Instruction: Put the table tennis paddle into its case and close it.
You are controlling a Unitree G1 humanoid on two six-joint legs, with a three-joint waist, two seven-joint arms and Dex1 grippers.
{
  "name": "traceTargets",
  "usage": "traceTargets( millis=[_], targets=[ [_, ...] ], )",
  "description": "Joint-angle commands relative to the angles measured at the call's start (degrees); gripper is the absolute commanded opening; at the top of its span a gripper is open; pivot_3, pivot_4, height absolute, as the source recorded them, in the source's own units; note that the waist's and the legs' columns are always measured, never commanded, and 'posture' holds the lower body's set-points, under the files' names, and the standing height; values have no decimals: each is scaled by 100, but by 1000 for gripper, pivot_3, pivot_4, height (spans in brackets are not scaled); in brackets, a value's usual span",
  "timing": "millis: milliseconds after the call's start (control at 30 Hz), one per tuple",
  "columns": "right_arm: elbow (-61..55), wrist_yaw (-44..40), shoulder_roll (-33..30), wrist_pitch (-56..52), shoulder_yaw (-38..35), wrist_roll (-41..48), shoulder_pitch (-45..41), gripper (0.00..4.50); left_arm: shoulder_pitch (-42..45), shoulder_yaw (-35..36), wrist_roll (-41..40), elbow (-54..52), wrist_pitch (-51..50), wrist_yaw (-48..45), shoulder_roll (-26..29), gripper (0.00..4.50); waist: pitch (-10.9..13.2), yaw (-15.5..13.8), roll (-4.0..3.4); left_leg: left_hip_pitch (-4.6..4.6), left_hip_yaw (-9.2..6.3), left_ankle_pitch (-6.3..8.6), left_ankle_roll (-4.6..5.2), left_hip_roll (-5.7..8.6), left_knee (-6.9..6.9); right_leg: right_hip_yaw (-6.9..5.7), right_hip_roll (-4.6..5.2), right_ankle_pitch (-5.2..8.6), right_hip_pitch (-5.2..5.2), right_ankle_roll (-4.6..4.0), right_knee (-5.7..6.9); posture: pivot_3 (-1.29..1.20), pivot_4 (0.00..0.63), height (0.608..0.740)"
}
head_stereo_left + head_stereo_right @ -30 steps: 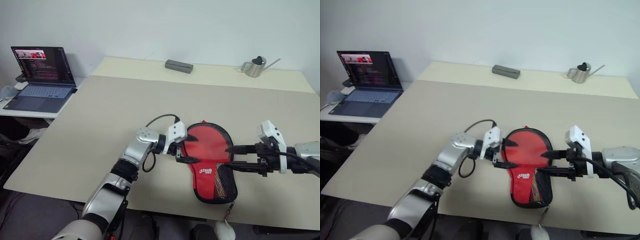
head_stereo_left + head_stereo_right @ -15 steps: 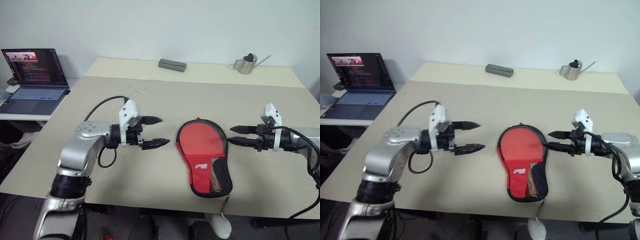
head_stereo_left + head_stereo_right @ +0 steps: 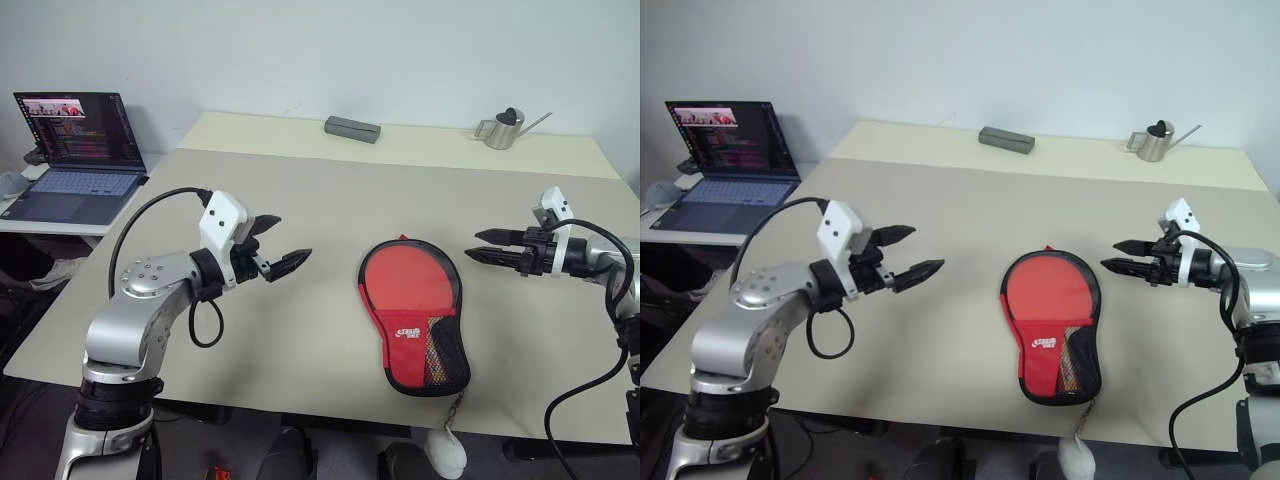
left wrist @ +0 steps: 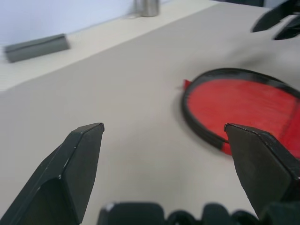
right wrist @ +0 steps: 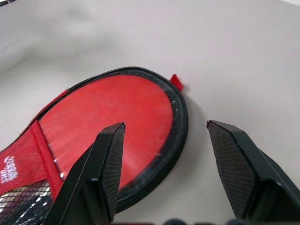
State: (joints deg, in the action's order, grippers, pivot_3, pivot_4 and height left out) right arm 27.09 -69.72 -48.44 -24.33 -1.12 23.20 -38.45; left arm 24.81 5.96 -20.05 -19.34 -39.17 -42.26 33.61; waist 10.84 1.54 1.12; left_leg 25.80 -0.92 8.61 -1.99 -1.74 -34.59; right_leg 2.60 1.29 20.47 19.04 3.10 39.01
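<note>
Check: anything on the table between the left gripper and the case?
Nothing. Bare tabletop separates the left gripper from the case, seen in both eye views and the left wrist view.

Case (image 3: 412, 310): flat on the table (image 3: 300, 200), near its front edge, right of centre.
Left gripper (image 3: 275, 243): above the table, well left of the case.
Right gripper (image 3: 478, 246): just right of the case's round end.
Grey block (image 3: 352, 128): far edge, behind the case.
Watering can (image 3: 505, 130): far edge, right of the block.
Laptop (image 3: 70, 155): on a side surface, left of the table.
</note>
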Motion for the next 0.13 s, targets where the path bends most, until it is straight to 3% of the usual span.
traceTargets(
  millis=[33, 133],
  targets=[
    [-409, 56, -54, -77, -252, 50, 29, 3024, 73, -194, 125, 109, 308, -4, 71, 4500, 0, 0, 0, 0, 0, 0, 0, 0, 0, 0, 0, 0, 0, 0, 0, 0, 150, 740],
    [-576, 149, -118, -262, -273, 51, 83, 3024, 295, -306, 183, 520, 561, -146, 126, 4500, 0, 1, 0, 0, -1, 0, 0, -1, 0, -1, -1, 0, 0, 0, 1, 0, 150, 740]
  ],
)
